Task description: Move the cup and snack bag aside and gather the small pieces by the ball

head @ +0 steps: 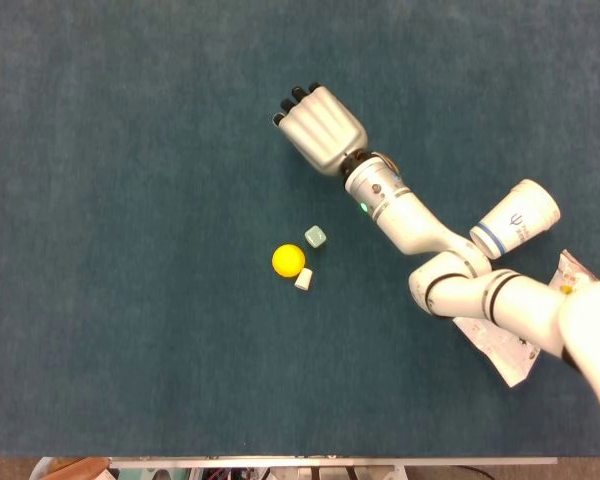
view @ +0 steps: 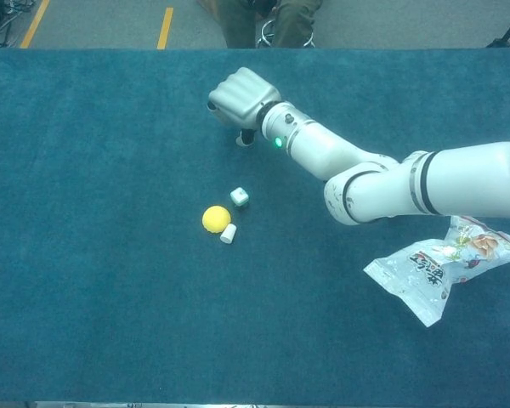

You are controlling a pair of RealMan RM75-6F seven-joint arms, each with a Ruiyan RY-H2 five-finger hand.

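our right robot hand (view: 240,96) curls over a small piece (view: 246,138); whether it pinches it, we cannot tell. two pieces (head: 315,236) flank the ball (head: 288,259); cup (head: 516,218) and snack bag (view: 442,266) lie aside.

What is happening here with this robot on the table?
The right hand reaches far across the blue table, fingers curled over something small that is barely visible. The yellow ball already has two small pieces beside it. The cup lies tipped and the snack bag sits at the right. The left hand is not visible.
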